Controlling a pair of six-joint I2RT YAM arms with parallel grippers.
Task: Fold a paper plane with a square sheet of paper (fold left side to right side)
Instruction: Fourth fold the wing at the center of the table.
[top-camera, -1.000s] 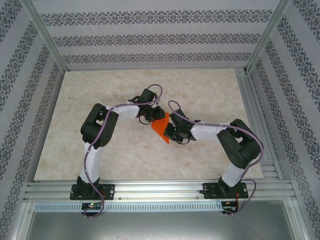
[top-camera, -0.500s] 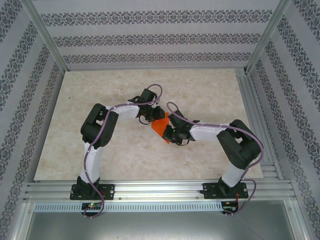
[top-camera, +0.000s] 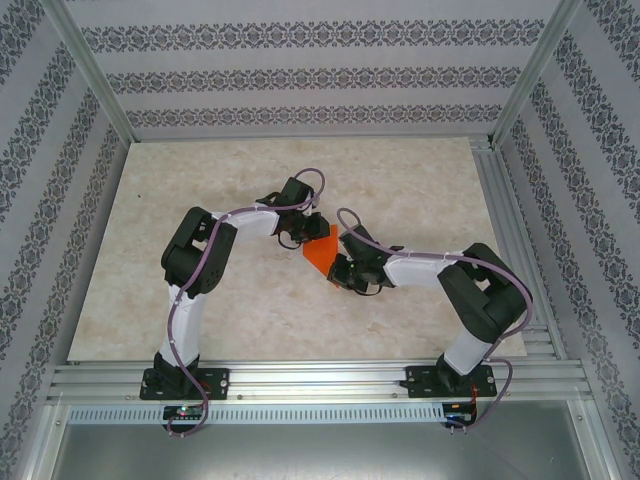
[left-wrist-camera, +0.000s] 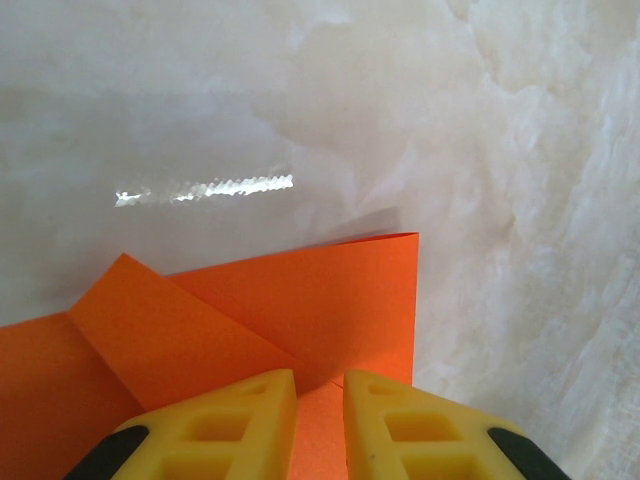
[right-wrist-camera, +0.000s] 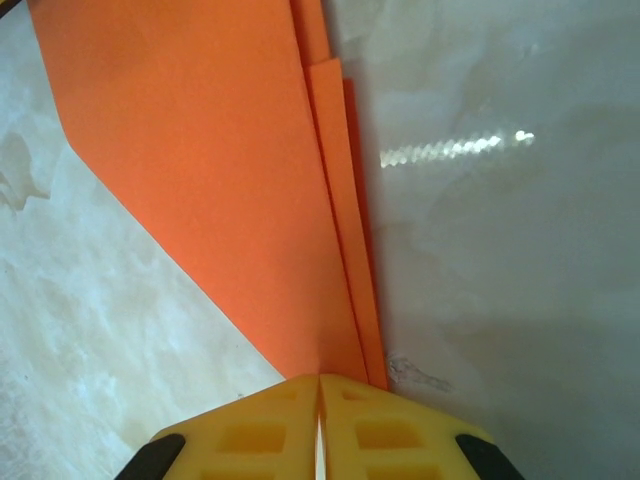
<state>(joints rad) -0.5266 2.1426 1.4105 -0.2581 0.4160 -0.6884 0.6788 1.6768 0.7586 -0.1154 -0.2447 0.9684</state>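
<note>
Orange sheet of paper (top-camera: 320, 252), already creased into a pointed wedge with several layers, sits near the middle of the marbled table (top-camera: 200, 190), between the two arms. Left gripper (left-wrist-camera: 320, 382) is at the wedge's far end: yellow fingers (left-wrist-camera: 215, 425) stand a narrow slit apart over a folded flap, paper visible in the slit. Cannot tell whether they pinch it. Right gripper (right-wrist-camera: 320, 385) is at the near, narrow end, its fingers pressed together with the stacked paper edges running under the right-hand finger, beside the seam.
</note>
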